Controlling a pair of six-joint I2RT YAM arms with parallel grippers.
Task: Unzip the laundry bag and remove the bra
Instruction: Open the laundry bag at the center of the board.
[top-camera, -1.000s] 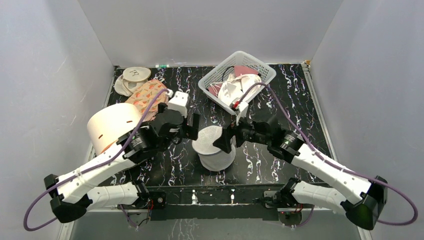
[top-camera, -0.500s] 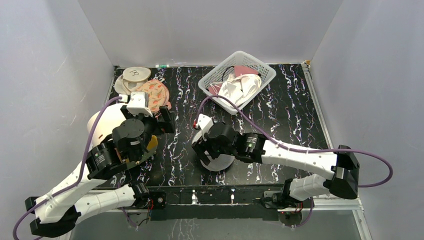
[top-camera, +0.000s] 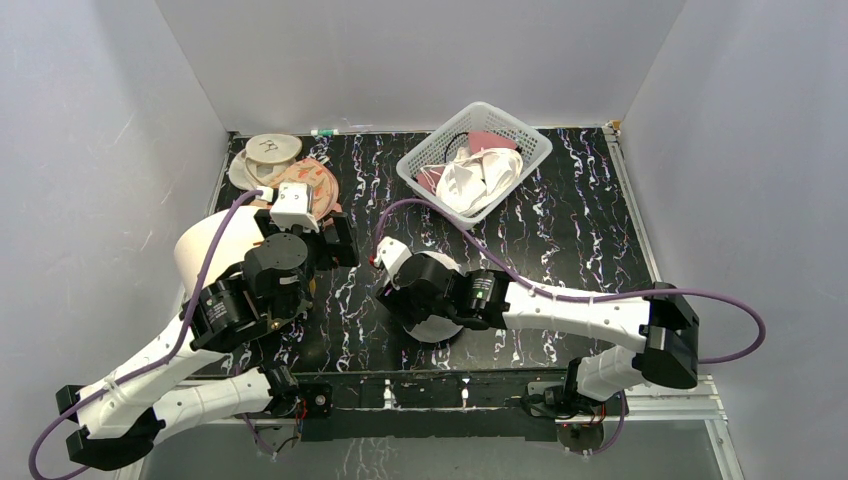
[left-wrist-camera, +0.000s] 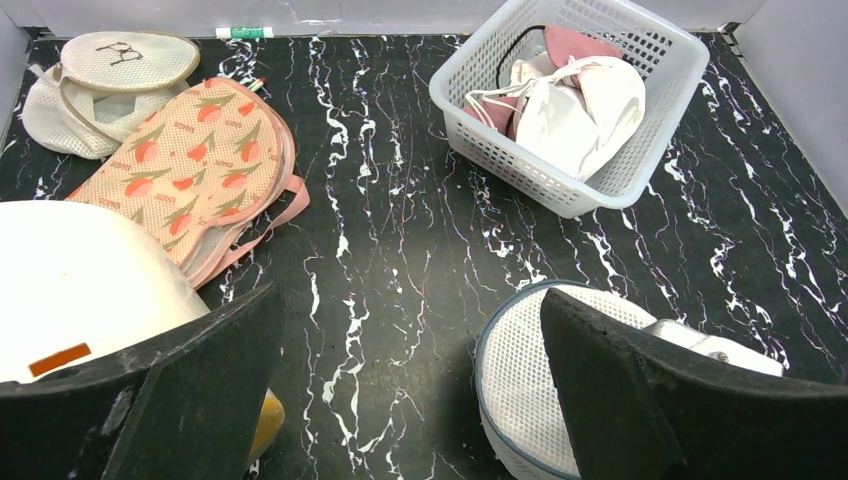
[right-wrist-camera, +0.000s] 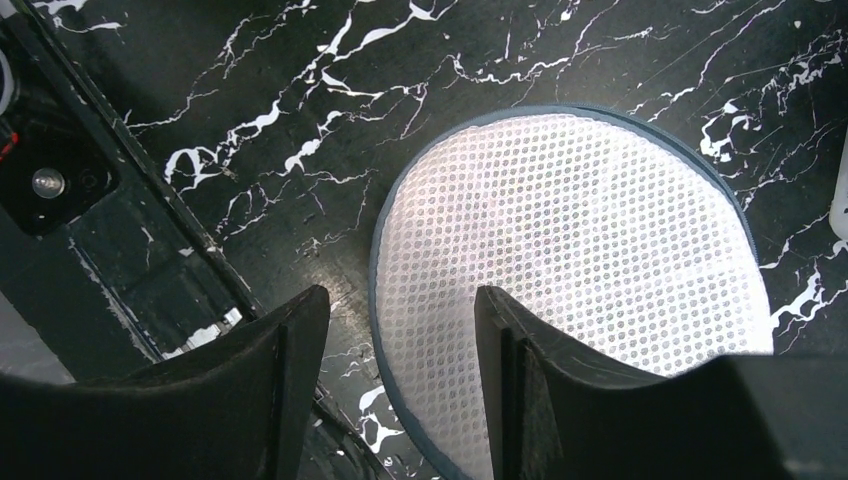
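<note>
Laundry bag looks light and squishy, I'd pinch its rim. Right tool is spread over that edge, left tool spread too.

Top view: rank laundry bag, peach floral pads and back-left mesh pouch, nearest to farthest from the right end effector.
1. Laundry bag, directly under the right end effector.
2. Peach floral pads, back-left of it.
3. Mesh pouch, far back-left corner.

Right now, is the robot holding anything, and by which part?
Nothing is held. The left hand is open and empty; the right hand is open over the edge of the mesh bag, not pinching it.
</note>
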